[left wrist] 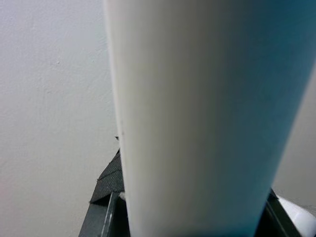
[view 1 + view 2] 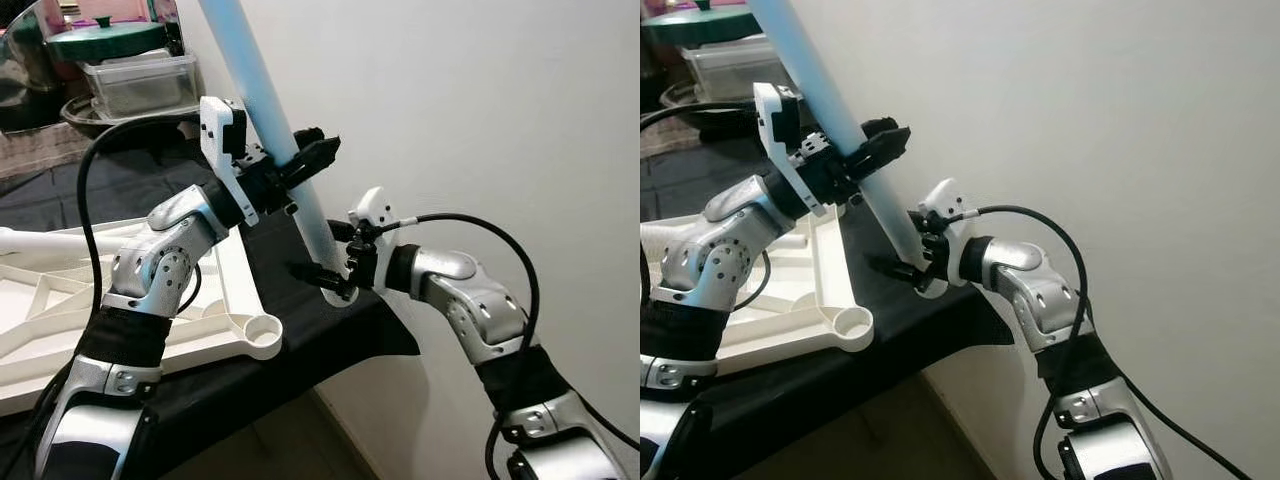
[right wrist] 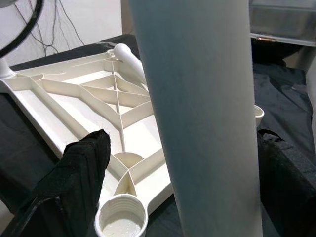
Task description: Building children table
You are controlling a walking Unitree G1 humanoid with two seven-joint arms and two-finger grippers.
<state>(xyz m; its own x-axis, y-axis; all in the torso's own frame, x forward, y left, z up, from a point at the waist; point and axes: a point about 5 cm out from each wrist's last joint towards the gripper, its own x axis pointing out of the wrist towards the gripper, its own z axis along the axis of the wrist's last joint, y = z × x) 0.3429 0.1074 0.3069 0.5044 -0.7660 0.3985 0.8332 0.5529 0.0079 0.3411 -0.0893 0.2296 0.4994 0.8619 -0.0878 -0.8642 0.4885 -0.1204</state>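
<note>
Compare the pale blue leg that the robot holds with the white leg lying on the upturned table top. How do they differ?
The pale blue leg is tilted, its lower end in the air beside the table top; the white leg lies flat. The blue one is held by the left gripper high up, with the right gripper open around it near its foot; the white one lies untouched. Their colours differ. Both are plain round tubes.

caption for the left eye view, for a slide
The left gripper holds a pale blue table leg slanted in the air beside the upturned white tabletop; the right gripper is open around the leg.
</note>
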